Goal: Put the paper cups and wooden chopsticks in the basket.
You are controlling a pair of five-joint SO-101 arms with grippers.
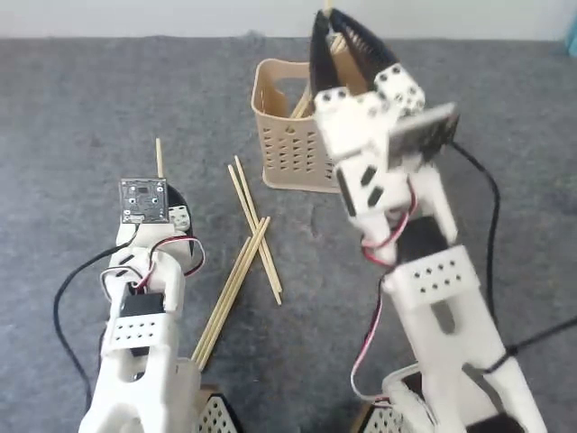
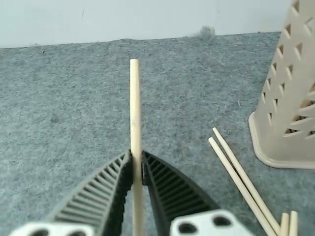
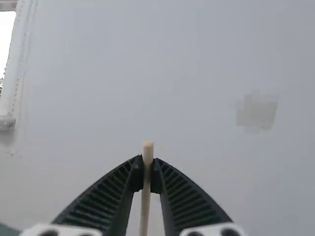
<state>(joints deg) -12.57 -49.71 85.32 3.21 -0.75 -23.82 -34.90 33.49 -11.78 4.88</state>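
Here the worktop (image 1: 81, 99) is covered by a grey, felt-like mat that runs back to a pale wall (image 1: 135, 18). A beige basket (image 1: 288, 144) with rows of small holes in its sides stands upright near the far edge. A few sticks (image 1: 302, 104) lean inside it.

Loose chopsticks (image 1: 257, 239) lie flat on the mat between the two arms, in front of the basket. One pair runs from near the basket toward the arms' bases. A second bundle lies at a slant across that pair. The left wrist view shows two of them (image 2: 236, 177) side by side, close to the basket's foot but apart from it.

The left fingers (image 2: 106, 189) are low over the mat, well to the side of the basket. They are closed tight on a single wooden chopstick (image 2: 134, 108), pinched between their tips. The stick points straight out ahead of them, and its far end (image 1: 160, 158) is over bare mat.

The right fingers (image 3: 115, 191) are raised high, with the pale wall behind them in their own wrist view. They are clamped on another chopstick (image 3: 146, 150), with a short stub showing past the fingertips. From the high view these fingers (image 1: 361, 50) stand over the far side of the basket.
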